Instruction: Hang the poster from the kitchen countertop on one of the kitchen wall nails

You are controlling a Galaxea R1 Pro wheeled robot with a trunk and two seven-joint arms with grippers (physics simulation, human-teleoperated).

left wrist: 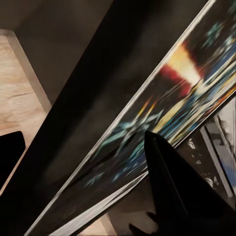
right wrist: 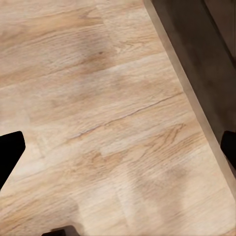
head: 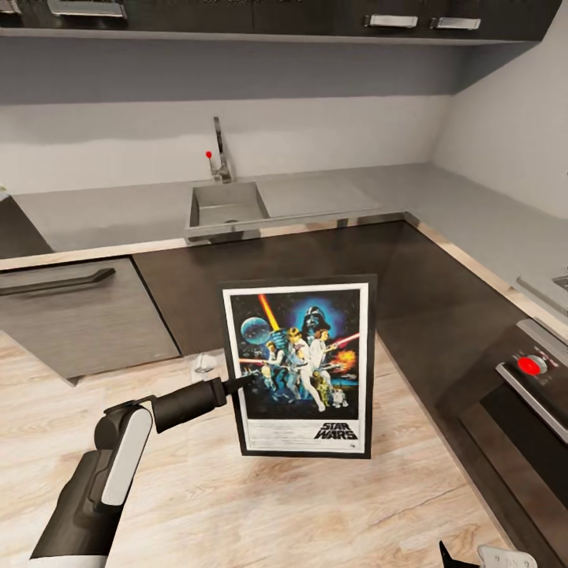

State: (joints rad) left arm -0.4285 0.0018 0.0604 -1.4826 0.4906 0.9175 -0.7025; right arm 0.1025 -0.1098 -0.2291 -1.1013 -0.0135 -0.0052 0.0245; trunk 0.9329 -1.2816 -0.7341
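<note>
Head view has my left arm (head: 118, 450) rising from the lower left corner, its white-and-black forearm bent at the elbow and the dark wrist reaching forward and slightly up toward the middle of the scene. My left jaws (head: 241, 384) pinch the left edge of the upright rectangular Star Wars poster with its thin black frame, white border and dark blue artwork (head: 300, 367). I hold the poster in the air over the pale wood-plank floor (head: 237, 497), facing me and leaning a little, its logo at the bottom.

Behind the poster runs the long L-shaped smooth grey bench (head: 118, 209) with its inset metal sink (head: 227, 205) and slim tap (head: 221, 154), above dark cabinet fronts (head: 315, 260). The poster is well apart from the bench top. A dark oven with a red knob (head: 531, 364) sits at the right.

From my left wrist view, the poster's blurred artwork (left wrist: 162, 118) slants across close to the camera, with one dark finger (left wrist: 169, 182) pressed against its face and the other finger's tip (left wrist: 10, 152) on the far side of the frame.

My right jaws (head: 473, 558) barely show at the bottom edge of the head view. In the right wrist view their two dark fingertips (right wrist: 10, 155) stand spread wide apart, holding nothing, above the wooden floor beside a cabinet base (right wrist: 196, 64).
</note>
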